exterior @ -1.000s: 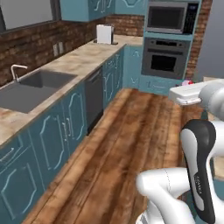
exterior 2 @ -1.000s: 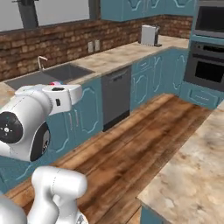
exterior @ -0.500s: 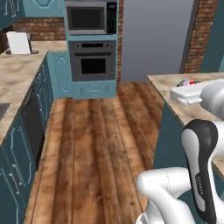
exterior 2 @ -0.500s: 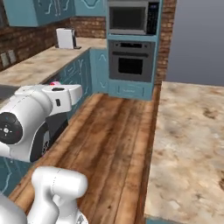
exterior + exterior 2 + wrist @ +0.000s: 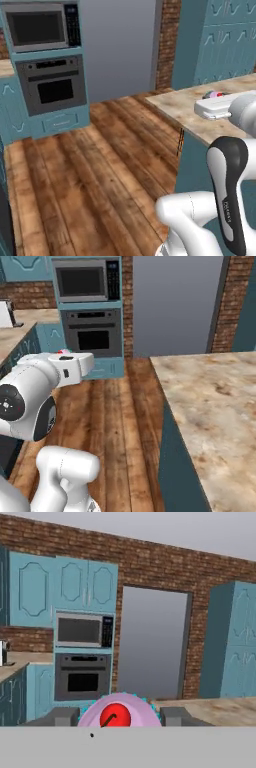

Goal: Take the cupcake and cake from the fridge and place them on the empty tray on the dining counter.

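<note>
A built-in microwave [image 5: 86, 280] sits directly above a wall oven [image 5: 92, 336] in teal cabinetry. Just right of the oven stands a plain grey panel [image 5: 172, 303], then a brick wall [image 5: 231, 303]. Wooden plank flooring [image 5: 75, 175] spreads below the oven.

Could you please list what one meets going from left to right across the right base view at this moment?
Coffee machine → robot arm's white elbow → cupcake peeking above the hand → microwave stacked over the oven → grey doorway panel → brick column; the dining counter spreads across the lower right.
</note>
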### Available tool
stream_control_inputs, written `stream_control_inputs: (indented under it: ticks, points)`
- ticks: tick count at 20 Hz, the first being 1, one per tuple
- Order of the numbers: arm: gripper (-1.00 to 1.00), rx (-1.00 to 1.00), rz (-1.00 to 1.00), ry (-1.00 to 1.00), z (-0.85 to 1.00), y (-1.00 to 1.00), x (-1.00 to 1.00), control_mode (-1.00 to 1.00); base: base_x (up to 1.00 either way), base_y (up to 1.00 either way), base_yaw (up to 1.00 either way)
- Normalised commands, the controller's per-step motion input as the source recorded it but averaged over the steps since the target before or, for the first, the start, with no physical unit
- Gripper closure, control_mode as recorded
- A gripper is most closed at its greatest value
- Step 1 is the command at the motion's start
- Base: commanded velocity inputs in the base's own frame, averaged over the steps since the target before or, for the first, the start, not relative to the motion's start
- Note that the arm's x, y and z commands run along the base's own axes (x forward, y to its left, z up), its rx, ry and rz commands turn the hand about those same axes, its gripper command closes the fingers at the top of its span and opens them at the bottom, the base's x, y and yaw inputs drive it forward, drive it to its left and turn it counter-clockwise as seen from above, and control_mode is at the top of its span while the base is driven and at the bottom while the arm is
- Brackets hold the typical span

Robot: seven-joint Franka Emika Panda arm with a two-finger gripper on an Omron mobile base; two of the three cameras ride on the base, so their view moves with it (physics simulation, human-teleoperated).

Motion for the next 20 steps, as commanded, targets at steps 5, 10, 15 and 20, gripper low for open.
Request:
stream_control_inputs:
  ticks: [5,10,15,20]
  points:
    - [1.00,0.00,0.00,0.00,0.00,0.00,0.00,1.00,1.00,0.81,-0.44]
    - [1.00,0.00,0.00,0.00,0.00,0.00,0.00,1.00,1.00,0.82,-0.43]
    - [1.00,0.00,0.00,0.00,0.00,0.00,0.00,1.00,1.00,0.93,-0.45]
    - [1.00,0.00,0.00,0.00,0.00,0.00,0.00,1.00,1.00,0.98,-0.50]
